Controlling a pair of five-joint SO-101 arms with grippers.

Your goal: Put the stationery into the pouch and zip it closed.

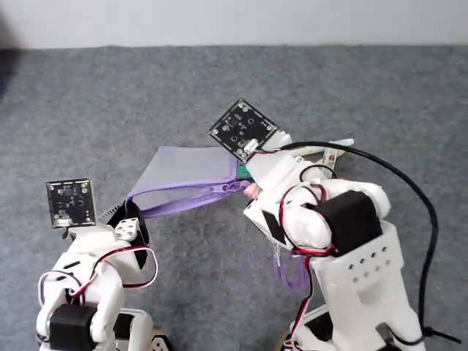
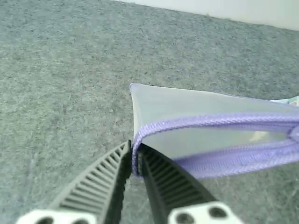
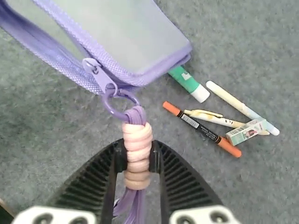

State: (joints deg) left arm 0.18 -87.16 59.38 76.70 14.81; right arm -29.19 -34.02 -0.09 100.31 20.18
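A translucent purple pouch point(image 1: 191, 172) lies mid-table, held taut between the two arms. My left gripper point(image 2: 134, 163) is shut on the pouch's point(image 2: 205, 126) corner seam at the zip's end. At the other end my right gripper point(image 3: 138, 161) is shut on the pink braided zip pull point(image 3: 138, 147), which hangs from a purple ring on the slider point(image 3: 97, 77). Loose stationery lies on the carpet beside the pouch point(image 3: 121, 32): a green-and-white stick point(image 3: 189, 84), an orange pen point(image 3: 202, 129), a cream pen point(image 3: 212, 116), a pale yellow pen point(image 3: 238, 106) and a small eraser box point(image 3: 246, 131).
Grey carpet point(image 1: 88, 102) covers the table, with a white wall along the far edge. A black cable point(image 1: 409, 190) loops beside the right arm. Purple tassel strands point(image 1: 281, 270) trail under the right arm.
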